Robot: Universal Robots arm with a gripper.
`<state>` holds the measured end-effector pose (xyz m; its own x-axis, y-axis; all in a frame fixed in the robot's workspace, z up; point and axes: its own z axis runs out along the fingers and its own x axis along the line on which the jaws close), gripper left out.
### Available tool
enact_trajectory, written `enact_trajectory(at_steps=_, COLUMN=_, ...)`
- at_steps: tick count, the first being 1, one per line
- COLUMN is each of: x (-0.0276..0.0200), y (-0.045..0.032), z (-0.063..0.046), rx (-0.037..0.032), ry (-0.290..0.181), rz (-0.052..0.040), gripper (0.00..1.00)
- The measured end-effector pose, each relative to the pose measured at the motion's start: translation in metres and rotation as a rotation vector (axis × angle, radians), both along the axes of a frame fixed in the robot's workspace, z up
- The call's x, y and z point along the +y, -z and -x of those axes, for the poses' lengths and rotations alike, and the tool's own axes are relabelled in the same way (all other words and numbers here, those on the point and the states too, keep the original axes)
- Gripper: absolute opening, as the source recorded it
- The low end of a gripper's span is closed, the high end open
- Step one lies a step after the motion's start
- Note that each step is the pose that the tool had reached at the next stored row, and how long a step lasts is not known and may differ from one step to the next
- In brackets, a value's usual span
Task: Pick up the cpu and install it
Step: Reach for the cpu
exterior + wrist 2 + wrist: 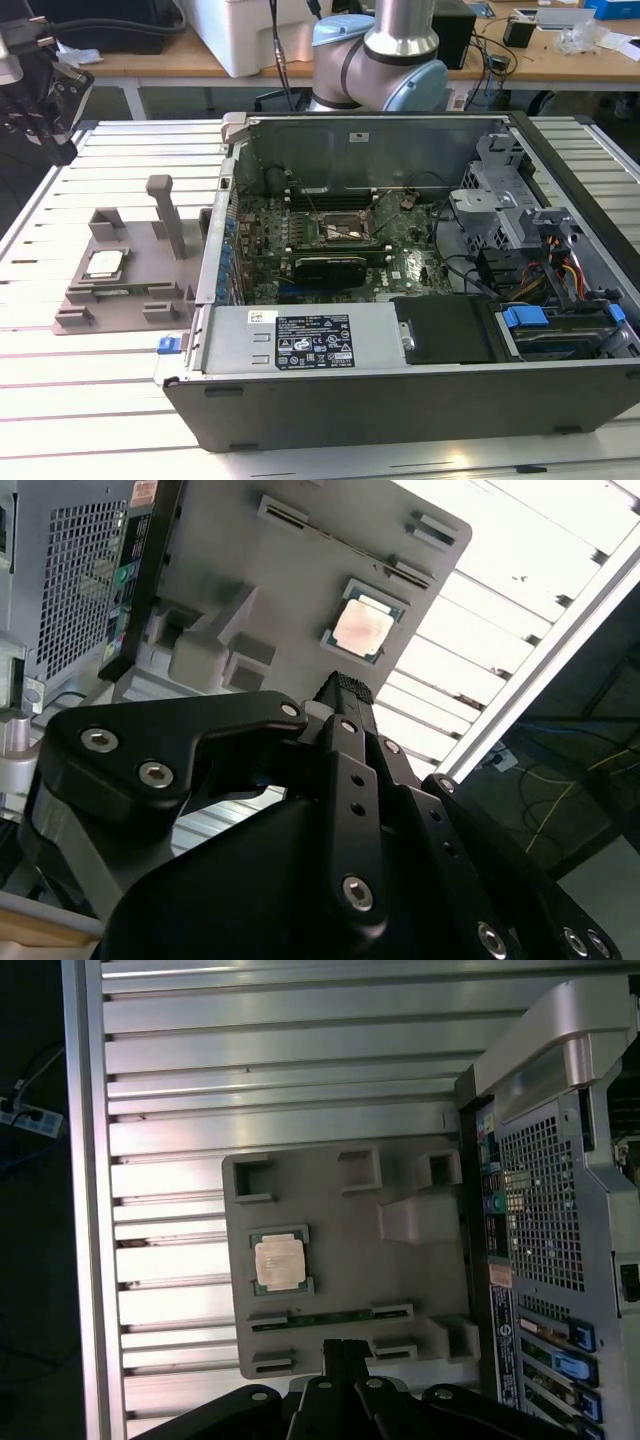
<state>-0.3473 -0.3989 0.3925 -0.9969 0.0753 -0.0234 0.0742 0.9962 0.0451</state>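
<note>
The cpu is a small silver-topped square lying flat in a recess of a grey holder plate on the slatted table, to the exterior view's left of the open computer case. It shows in both wrist views. My black gripper hangs high above the table's far left corner in the exterior view, well apart from the cpu. In both wrist views the gripper is shut, its fingers pressed together with nothing between them. The motherboard socket lies open inside the case.
An upright grey post stands on the holder plate near the case wall. The case holds a graphics card, a drive cage, cables and a grey power supply. The arm's base stands behind the case.
</note>
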Motion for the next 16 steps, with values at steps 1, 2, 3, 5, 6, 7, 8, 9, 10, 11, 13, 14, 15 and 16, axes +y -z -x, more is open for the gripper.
enact_trajectory(at_steps=1, x=0.0000, y=0.0000, z=0.001, rx=0.0000, ry=0.000, rz=0.0000, gripper=0.11)
enact_trajectory(at_steps=2, x=0.0000, y=0.0000, z=0.002, rx=0.0000, ry=0.000, rz=0.0000, gripper=0.11)
enact_trajectory(at_steps=3, x=0.0000, y=0.0000, z=0.003, rx=0.0000, ry=0.000, rz=0.0000, gripper=0.11)
enact_trajectory(at_steps=5, x=0.0000, y=0.0000, z=0.006, rx=0.0000, ry=0.000, rz=0.0000, gripper=0.11)
enact_trajectory(at_steps=6, x=0.0000, y=0.0000, z=0.006, rx=0.0001, ry=0.000, rz=0.0001, gripper=0.11)
enact_trajectory(at_steps=7, x=0.0000, y=0.0000, z=0.008, rx=0.0000, ry=0.000, rz=0.0000, gripper=0.11)
enact_trajectory(at_steps=8, x=0.0000, y=0.0000, z=0.010, rx=0.0000, ry=0.000, rz=0.0000, gripper=0.11)
enact_trajectory(at_steps=9, x=0.0000, y=0.0000, z=0.011, rx=0.0001, ry=0.000, rz=0.0000, gripper=0.11)
enact_trajectory(at_steps=10, x=0.0000, y=0.0000, z=0.013, rx=0.0000, ry=0.000, rz=0.0000, gripper=0.11)
enact_trajectory(at_steps=11, x=0.0000, y=0.0001, z=0.014, rx=0.0000, ry=0.000, rz=0.0000, gripper=0.11)
enact_trajectory(at_steps=13, x=0.0000, y=0.0001, z=0.017, rx=0.0000, ry=0.000, rz=0.0000, gripper=0.11)
enact_trajectory(at_steps=14, x=0.0000, y=0.0001, z=0.018, rx=0.0000, ry=0.000, rz=0.0000, gripper=0.11)
enact_trajectory(at_steps=15, x=0.0000, y=0.0001, z=0.019, rx=0.0000, ry=0.000, rz=0.0000, gripper=0.11)
enact_trajectory(at_steps=16, x=0.0000, y=0.0001, z=0.020, rx=0.0000, ry=0.000, rz=0.0000, gripper=0.11)
